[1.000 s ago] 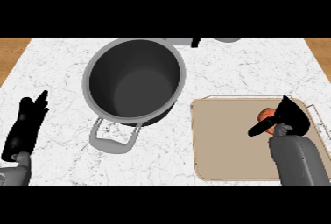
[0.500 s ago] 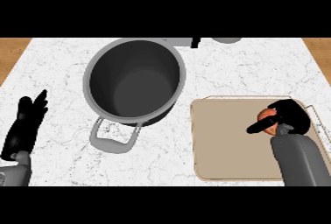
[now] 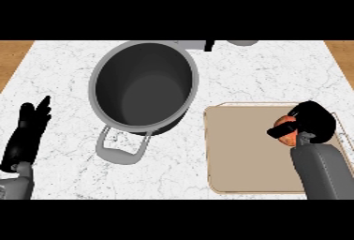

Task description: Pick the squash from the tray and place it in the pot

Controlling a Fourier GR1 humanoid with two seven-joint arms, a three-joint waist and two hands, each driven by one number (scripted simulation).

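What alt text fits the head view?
The right robot hand curls around an orange squash over the tan tray. An empty grey pot sits left of it; the left robot hand rests open near the left edge.

No legible txt, labels or nos. anywhere.

From my remote station I see even, bright light. The white marble counter [image 3: 262, 75] shows no glare. The pot [image 3: 143, 86] is dark inside, with a thin soft shadow under it. Edges look crisp, undistorted.
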